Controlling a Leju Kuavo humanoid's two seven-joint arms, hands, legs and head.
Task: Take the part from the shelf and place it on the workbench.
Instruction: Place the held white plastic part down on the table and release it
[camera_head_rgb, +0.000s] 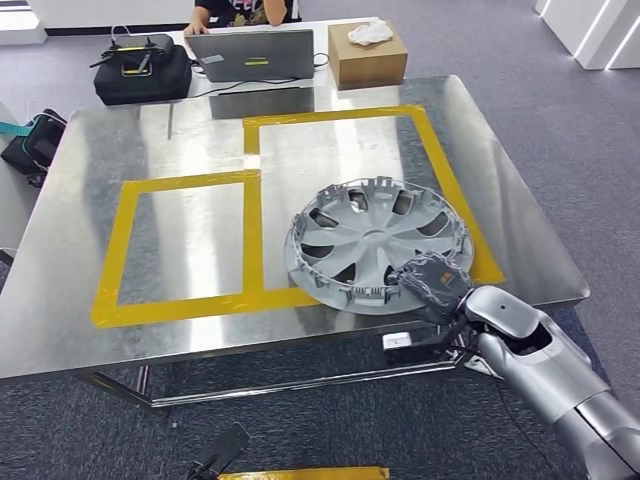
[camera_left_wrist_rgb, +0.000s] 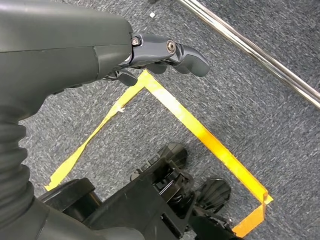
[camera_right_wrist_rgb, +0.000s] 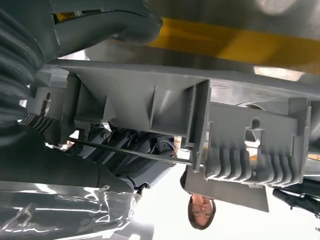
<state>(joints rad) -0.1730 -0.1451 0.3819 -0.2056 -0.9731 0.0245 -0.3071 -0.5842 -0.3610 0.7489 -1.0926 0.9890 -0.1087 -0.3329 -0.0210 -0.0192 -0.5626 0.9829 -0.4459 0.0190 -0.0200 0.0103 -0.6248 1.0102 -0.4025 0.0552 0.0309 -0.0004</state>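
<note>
Part: our grey wheel cover lies flat on the steel workbench, overlapping the yellow tape frame.
Right hand: our right hand grips its near rim, fingers seemingly curled around the edge.
Left hand: our left hand hangs over carpet, fingers loosely apart, holding nothing.
Box: a cardboard box carries white cloth on top.

No legible text or labels

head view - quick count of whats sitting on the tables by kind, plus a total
hubcap: 1, on the steel table, held by the right hand
laptop: 1
cardboard box: 1
black case: 1
total: 4
</note>
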